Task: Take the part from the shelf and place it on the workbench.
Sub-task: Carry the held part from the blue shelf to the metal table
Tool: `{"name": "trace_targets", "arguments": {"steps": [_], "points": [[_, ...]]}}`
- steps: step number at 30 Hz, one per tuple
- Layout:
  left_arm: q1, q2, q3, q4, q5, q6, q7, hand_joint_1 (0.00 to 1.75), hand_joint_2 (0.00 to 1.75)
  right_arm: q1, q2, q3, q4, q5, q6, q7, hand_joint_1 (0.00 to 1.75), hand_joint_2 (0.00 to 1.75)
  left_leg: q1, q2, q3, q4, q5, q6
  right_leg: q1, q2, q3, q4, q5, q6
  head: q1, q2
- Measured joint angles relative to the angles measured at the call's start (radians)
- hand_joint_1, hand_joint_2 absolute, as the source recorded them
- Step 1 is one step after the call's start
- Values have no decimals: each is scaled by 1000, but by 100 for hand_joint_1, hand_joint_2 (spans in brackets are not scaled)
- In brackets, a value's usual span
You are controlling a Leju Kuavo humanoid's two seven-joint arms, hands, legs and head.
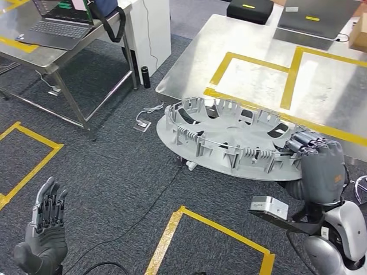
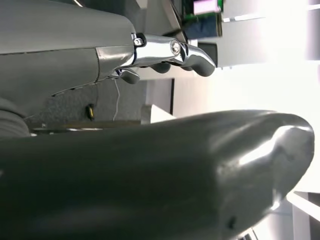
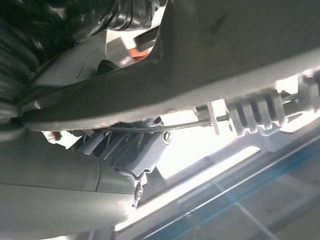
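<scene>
The part is a large round grey wheel cover [image 1: 225, 140] with ribbed clips around its rim, held level in the air in front of the workbench. My right hand [image 1: 318, 163] grips its near right rim, fingers curled over the edge. In the right wrist view the cover's rim [image 3: 234, 55] and its clips run close across my right hand [image 3: 56, 190]. The workbench [image 1: 195, 63] is a steel table marked with yellow tape rectangles, just beyond the cover. My left hand [image 1: 45, 229] hangs open at the lower left, fingers spread, holding nothing. My left hand [image 2: 113, 55] looms close in the left wrist view.
A second steel table [image 1: 51, 60] with a laptop [image 1: 58, 23] stands at the far left. Yellow tape boxes [image 1: 216, 229] and loose cables [image 1: 147, 114] lie on the grey carpet. A black case [image 1: 250, 10] and a grey case [image 1: 318, 17] sit at the workbench's far edge.
</scene>
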Motion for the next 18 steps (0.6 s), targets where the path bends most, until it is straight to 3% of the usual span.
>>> {"name": "trace_targets", "arguments": {"steps": [2,4,5,7,8,10,12,13,14,15,16,18], "points": [[0,-3,1,0,-1,-2,0,0,0,1,0,0,0,-2,0,0,175,175,0,23,4,2,-5,-6,0,-31,72,-134,60,2,0,0],[0,-5,2,0,-2,-3,0,0,0,1,0,-1,0,-5,0,0,175,175,-6,40,6,7,-11,-16,4,-61,135,-244,93,-8,-1,0],[0,-5,2,0,-2,-4,0,0,0,1,0,-1,0,-6,0,0,175,175,-9,49,7,10,-13,-21,7,-65,145,-261,93,-15,-2,0],[0,-6,2,0,-4,-6,0,0,0,2,0,-2,0,-7,0,0,175,175,-10,64,10,11,-16,-29,9,-43,144,-258,95,-31,-2,0],[0,-6,3,0,-4,-6,1,0,0,3,0,-2,0,-6,0,0,175,175,-8,55,10,17,-24,-34,8,-34,143,-258,96,-37,-3,0],[0,-6,3,0,-6,-6,1,0,0,2,0,-2,0,-2,-1,0,175,175,-3,9,-12,75,-67,-44,3,-19,143,-260,100,-49,-4,0],[2,-6,4,0,-7,-6,1,0,0,2,0,-1,0,11,-2,1,175,175,0,-32,-70,206,-132,-48,4,-6,142,-260,100,-56,-5,0],[3,-6,5,0,-7,-6,1,0,0,2,1,0,0,18,-2,2,175,175,-1,-37,-101,269,-155,-47,5,2,142,-259,100,-57,-5,0],[3,-6,6,0,-7,-6,1,0,0,2,1,0,0,24,-2,3,175,175,-1,-39,-120,305,-160,-45,7,8,142,-259,100,-58,-5,0],[3,-6,7,0,-7,-6,2,0,0,2,1,0,0,29,-2,5,175,175,-2,-39,-123,304,-144,-41,9,15,142,-258,100,-59,-5,0],[3,-6,8,0,-8,-6,2,0,0,2,2,0,0,32,-2,5,175,175,-3,-40,-109,264,-111,-35,11,22,143,-257,100,-59,-5,0],[2,-6,9,0,-8,-7,2,0,0,2,4,0,0,40,-3,7,175,175,-8,-48,-53,130,-36,-17,16,32,145,-256,99,-59,-4,0]]}}
